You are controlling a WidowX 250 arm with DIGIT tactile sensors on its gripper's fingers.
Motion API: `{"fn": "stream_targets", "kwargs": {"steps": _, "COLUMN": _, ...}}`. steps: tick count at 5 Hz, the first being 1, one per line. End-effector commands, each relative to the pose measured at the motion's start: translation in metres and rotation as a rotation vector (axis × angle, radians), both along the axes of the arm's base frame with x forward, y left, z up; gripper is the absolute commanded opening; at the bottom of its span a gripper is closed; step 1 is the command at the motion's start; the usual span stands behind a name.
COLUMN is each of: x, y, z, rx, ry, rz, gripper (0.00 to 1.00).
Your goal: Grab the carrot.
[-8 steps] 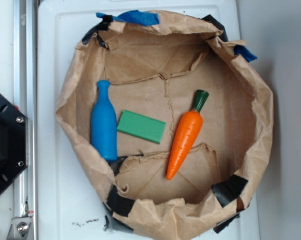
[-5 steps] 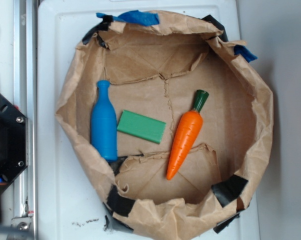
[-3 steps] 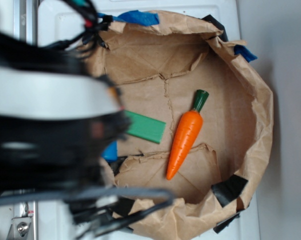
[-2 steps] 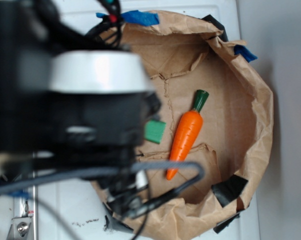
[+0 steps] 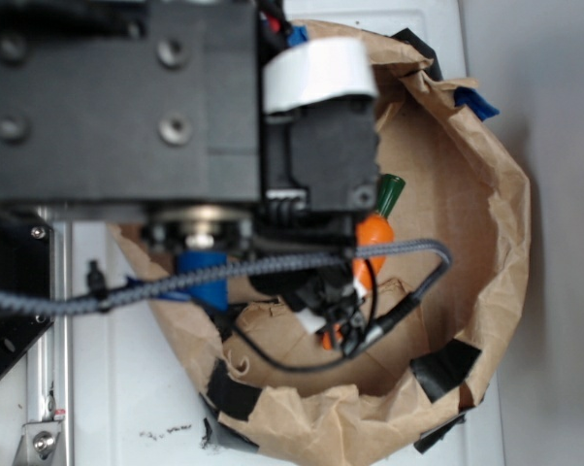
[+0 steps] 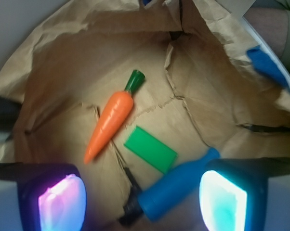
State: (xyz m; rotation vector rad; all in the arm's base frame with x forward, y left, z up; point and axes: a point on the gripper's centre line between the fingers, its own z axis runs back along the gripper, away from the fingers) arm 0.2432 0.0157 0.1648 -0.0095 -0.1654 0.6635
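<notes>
Brown paper bag (image 6: pixel 58 62) lines the workspace; we see the carrot (image 6: pixel 109 122) lying just beside the green block (image 6: pixel 150 149). Our gripper (image 6: pixel 142 197) hangs spread above. Rigid, light, ridged plastic likely; we judge its thick middle grips best.

Readable text: none in either view.
Orange ridged plastic toy carrot (image 6: pixel 110 121): no lettering or label.
Blue plastic bottle (image 6: pixel 176 185): plain, no brand or number.
Flat green rectangular block (image 6: pixel 150 149): no marking.
Crumpled brown paper bag lining (image 6: pixel 212 108): no print visible.
Black robot arm housing (image 5: pixel 117 97): only screws, no legible sign.
</notes>
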Motion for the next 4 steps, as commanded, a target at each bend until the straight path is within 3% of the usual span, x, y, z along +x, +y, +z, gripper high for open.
{"fn": "stream_targets", "kwargs": {"steps": 1, "x": 0.019, "y": 0.017, "z": -0.029, "rx": -0.045, "ry": -0.128, "rz": -0.012, "gripper": 1.00}}
{"fn": "stream_targets", "kwargs": {"steps": 2, "x": 0.030, "y": 0.013, "z": -0.050, "rx": -0.029, "ry": -0.102, "rz": -0.026, "gripper": 1.00}}
{"fn": "stream_targets", "kwargs": {"steps": 3, "x": 0.048, "y": 0.011, "z": -0.067, "rx": -0.059, "ry": -0.086, "rz": -0.005, "gripper": 1.00}}
{"fn": "stream_targets", "kwargs": {"steps": 4, "x": 0.068, "y": 0.008, "z": -0.080, "rx": -0.059, "ry": -0.104, "rz": 0.002, "gripper": 1.00}}
